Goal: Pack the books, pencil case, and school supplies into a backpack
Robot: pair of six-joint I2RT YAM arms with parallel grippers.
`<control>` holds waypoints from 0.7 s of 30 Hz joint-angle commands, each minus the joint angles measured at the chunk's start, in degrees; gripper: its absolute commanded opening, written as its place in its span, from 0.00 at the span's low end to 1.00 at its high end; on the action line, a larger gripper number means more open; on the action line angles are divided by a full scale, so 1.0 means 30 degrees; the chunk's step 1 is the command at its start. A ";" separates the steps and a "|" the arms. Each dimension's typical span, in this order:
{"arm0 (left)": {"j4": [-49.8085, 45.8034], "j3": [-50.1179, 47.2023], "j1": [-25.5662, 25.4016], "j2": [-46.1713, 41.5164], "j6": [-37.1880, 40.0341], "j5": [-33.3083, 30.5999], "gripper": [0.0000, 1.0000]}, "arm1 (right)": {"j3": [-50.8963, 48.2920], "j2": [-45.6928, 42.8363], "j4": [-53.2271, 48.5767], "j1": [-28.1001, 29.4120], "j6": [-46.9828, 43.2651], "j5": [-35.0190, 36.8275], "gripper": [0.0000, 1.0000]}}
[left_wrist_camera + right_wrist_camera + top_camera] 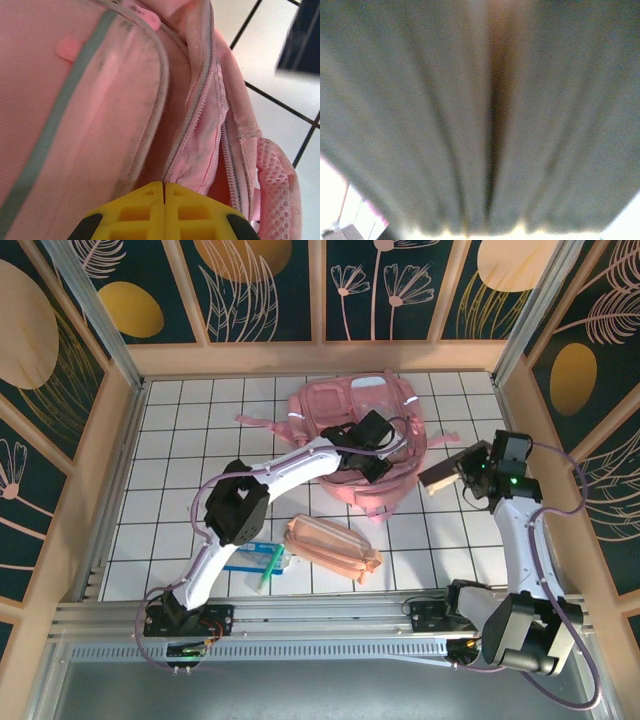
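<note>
Left claw [164, 186]: pressed together at the zipper edge of the backpack [75, 125], centre of the overhead frame.
Right claw [465, 472]: pinching a dark booklet [443, 476], mid-right, just beside the backpack.

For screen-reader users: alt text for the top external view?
The left gripper grips the pink backpack at its opening; the right gripper holds the dark booklet beside it. The pencil case, white-and-blue packet and green pen lie on the table nearer the viewer.

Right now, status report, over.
Left gripper shut at zipper opening of pink backpack. Right gripper holds navy booklet beside it. Pencil case, packet, green pen unpacked on table.
</note>
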 commanded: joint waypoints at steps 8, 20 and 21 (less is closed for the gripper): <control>0.2020 0.4894 -0.0001 -0.3259 0.2864 -0.7912 0.00 | -0.2121 -0.0769 0.5037 0.2037 -0.1658 -1.0148 0.00; 0.3758 0.7937 -0.0319 -0.3240 0.5022 -1.0191 0.00 | -0.3533 0.2631 1.2848 0.4037 0.2969 -1.1554 0.00; 0.3792 0.7903 -0.0379 -0.3259 0.4974 -0.9899 0.00 | -0.3567 0.3301 1.4058 0.4231 0.3930 -1.1682 0.00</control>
